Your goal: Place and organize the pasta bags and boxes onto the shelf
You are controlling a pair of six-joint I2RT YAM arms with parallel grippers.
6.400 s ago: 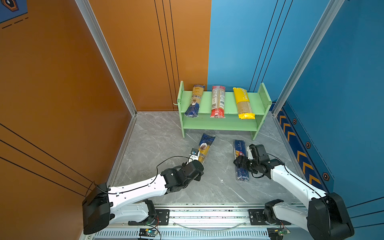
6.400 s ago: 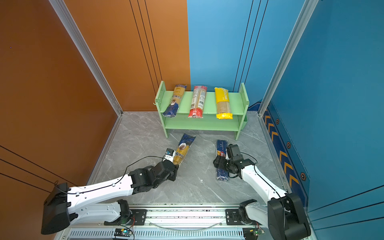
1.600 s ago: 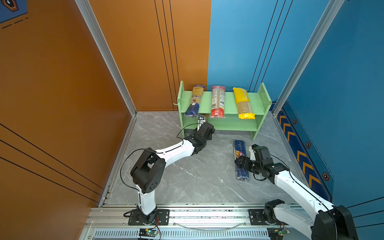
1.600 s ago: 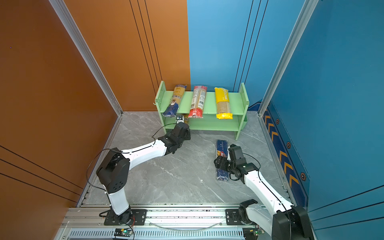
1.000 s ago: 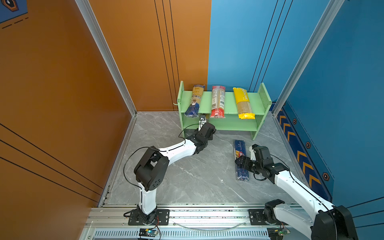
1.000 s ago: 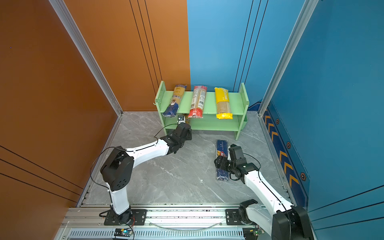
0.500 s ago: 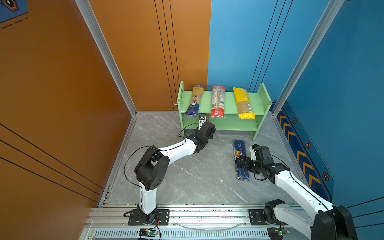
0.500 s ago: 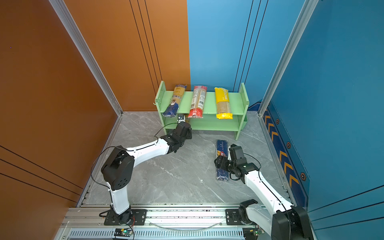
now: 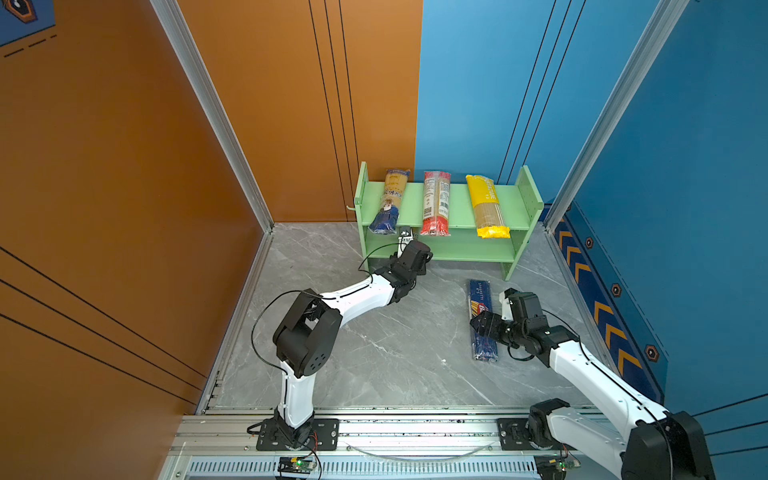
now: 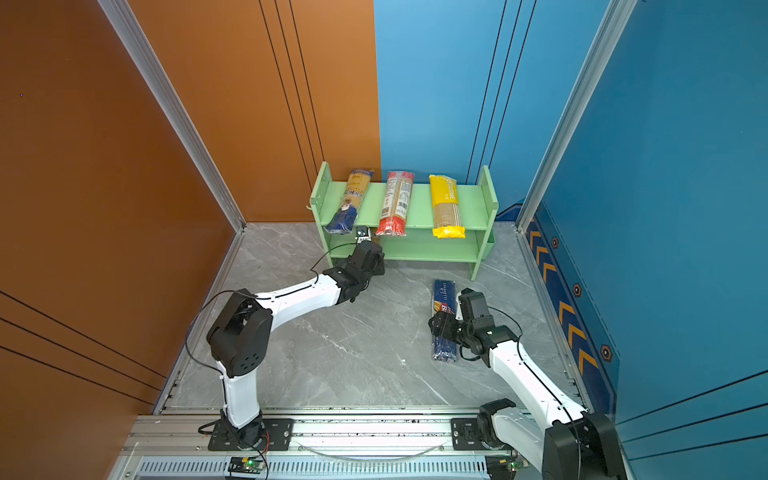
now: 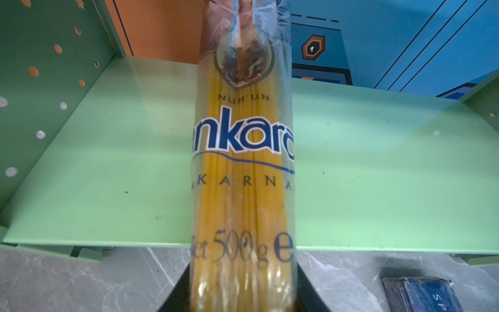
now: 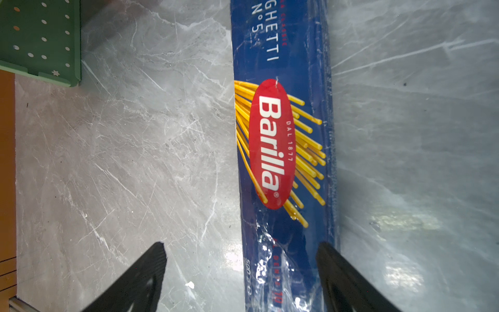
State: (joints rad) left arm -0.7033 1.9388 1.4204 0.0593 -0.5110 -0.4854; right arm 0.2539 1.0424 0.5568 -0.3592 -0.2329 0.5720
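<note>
The light-green shelf (image 9: 457,203) (image 10: 419,208) stands at the back wall. Its top tier holds a blue-and-yellow ankara bag (image 9: 390,199), a red-ended clear bag (image 9: 435,203) and a yellow bag (image 9: 486,208). My left gripper (image 11: 243,297) is shut on a second ankara bag (image 11: 243,162), which reaches in over the lower tier (image 11: 108,162). In both top views the upper tier hides that bag. A dark blue Barilla pack (image 9: 481,307) (image 12: 283,162) lies on the floor. My right gripper (image 9: 482,326) (image 12: 243,270) hovers open over it, the pack nearer one finger (image 12: 334,270).
The grey marble floor (image 9: 395,353) is boxed in by an orange wall on the left, a blue wall on the right and a half orange, half blue wall behind. The arms' mounting rail (image 9: 395,432) runs along the front. The shelf's drilled side panel (image 12: 40,40) stands close to the Barilla pack.
My left arm has lifted the ankara bag off the floor and carried it to the shelf's lower tier, edging in over the last second. The right gripper has stayed open over the Barilla pack.
</note>
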